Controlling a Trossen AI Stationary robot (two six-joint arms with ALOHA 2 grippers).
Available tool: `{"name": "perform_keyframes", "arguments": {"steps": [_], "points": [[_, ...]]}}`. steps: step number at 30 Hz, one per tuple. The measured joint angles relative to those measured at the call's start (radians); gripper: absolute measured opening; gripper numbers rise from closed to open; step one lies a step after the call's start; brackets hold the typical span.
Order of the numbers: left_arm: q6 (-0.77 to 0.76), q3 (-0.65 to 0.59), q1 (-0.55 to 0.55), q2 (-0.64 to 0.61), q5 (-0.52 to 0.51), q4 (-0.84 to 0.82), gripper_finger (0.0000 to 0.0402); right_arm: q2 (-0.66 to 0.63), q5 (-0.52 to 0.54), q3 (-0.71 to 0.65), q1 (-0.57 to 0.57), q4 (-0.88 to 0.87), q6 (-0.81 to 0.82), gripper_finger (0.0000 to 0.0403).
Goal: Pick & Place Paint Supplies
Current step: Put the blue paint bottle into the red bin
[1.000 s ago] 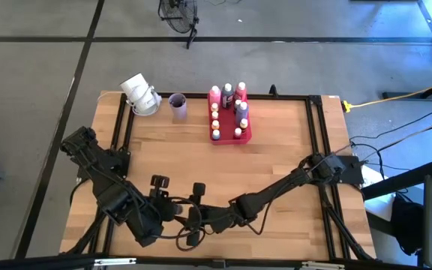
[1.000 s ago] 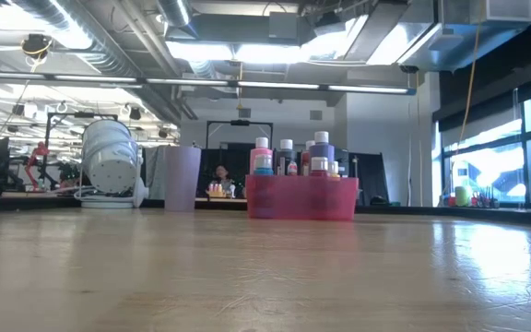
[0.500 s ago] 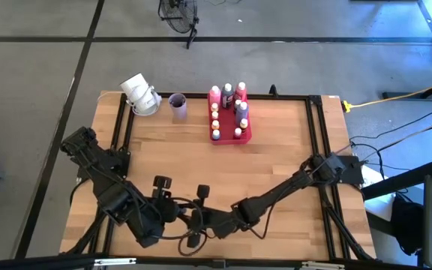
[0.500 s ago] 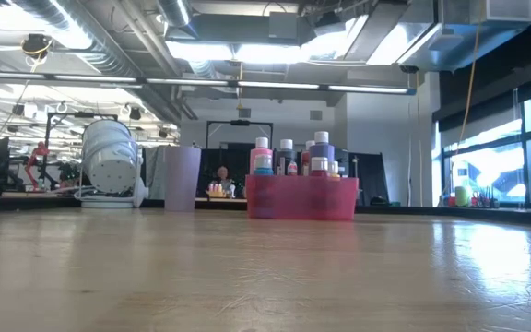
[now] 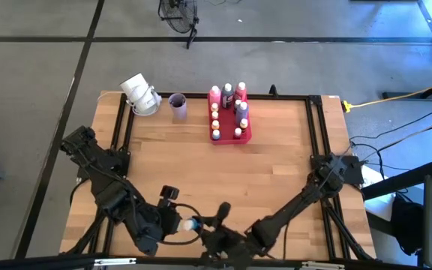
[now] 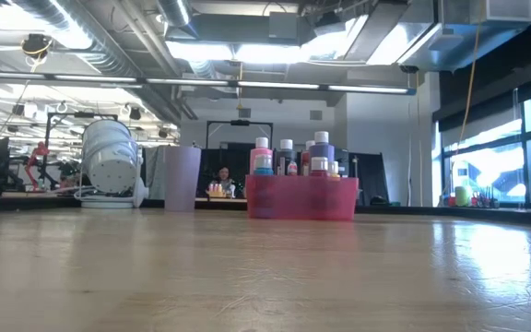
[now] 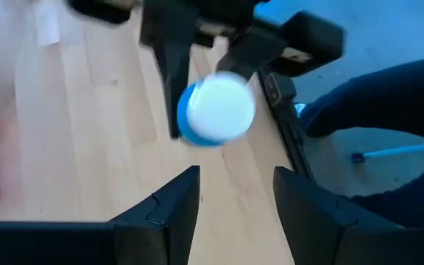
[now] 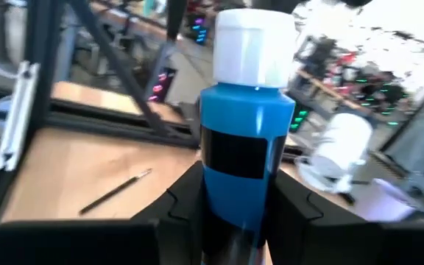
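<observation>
My right gripper is clenched on the blue paint bottle, one finger on either side of its lower body. The bottle is tipped toward my left gripper in that grip. It has a white cap and a black band around the middle, and I can read no writing on the band. My left gripper has its jaws spread with nothing between them. It faces the bottle's cap end-on, with the bottle just beyond its fingertips.

From above, both grippers meet at the table's near edge, well away from the pink-red tray at the far side. The bottle lies between the left gripper and the right gripper.

The tray holds the other light-capped bottles. The lilac cup stands just to its left, and a white drum-shaped object sits to the left of the cup.

Only my right wrist camera shows a thin dark paintbrush lying flat on the wood. The low camera shows the tray and its bottles, but neither arm.
</observation>
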Motion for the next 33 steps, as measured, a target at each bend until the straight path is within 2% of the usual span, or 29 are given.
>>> {"name": "perform_keyframes", "arguments": {"steps": [5,12,16,20,23,26,29,33], "points": [[-0.004,0.0,0.001,-0.011,-0.017,0.0,0.0165,-0.01,0.116,0.0,0.048,0.003,-0.036,0.0098],[-0.023,0.0,-0.008,-0.038,-0.029,-0.124,0.015,-0.042,0.175,0.001,0.095,0.021,-0.098,0.0098],[-0.08,0.0,-0.008,-0.082,-0.098,-0.194,0.0142,-0.062,0.171,0.001,0.098,0.024,-0.138,0.0096],[-0.06,-0.001,-0.053,-0.167,-0.271,-0.173,0.0139,-0.085,0.156,0.001,0.078,0.026,-0.184,0.0096],[-0.036,-0.019,-0.122,-0.254,-0.44,-0.116,0.0139,-0.108,0.084,0.001,0.05,0.03,-0.219,0.0092],[0.017,-0.103,-0.207,-0.342,-0.565,-0.025,0.0139,-0.12,0.005,0.001,0.022,0.096,-0.285,0.0088],[0.109,-0.254,-0.271,-0.432,-0.637,0.123,0.0139,-0.12,-0.084,0.001,-0.007,0.182,-0.377,0.0085],[0.302,-0.544,-0.294,-0.56,-0.626,0.48,0.0139,-0.12,-0.208,0.001,-0.047,0.239,-0.42,0.0083]]}}
